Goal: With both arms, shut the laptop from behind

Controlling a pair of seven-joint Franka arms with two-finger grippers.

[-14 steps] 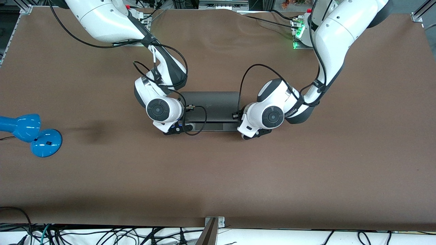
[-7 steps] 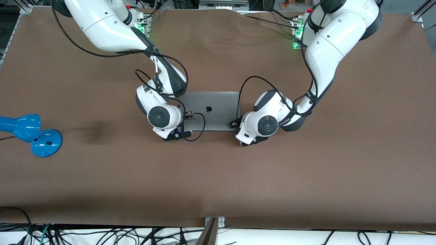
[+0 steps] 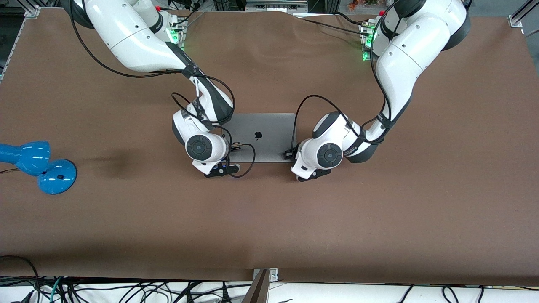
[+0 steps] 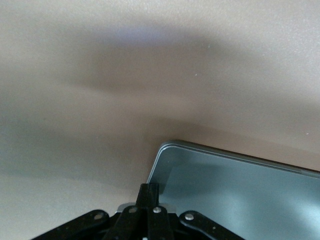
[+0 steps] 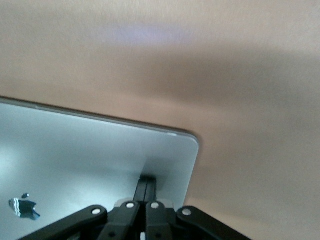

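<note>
clearance around the closed laptop (image 3: pixel 263 136)

both wrists are crowding its two ends; brown table (image 3: pixel 269 219) nearer the front camera is lying open, blue lamp (image 3: pixel 38 166) sitting well apart at the right arm's end.

Laptop (image 3: pixel 263 136) lies shut and flat on the brown table, mid-table, grey metal lid up with dark apple logo showing. My left gripper (image 4: pixel 149 192) and right gripper (image 5: pixel 146 185), fingers pressed together, rest on its two corners nearest the front camera.
</note>
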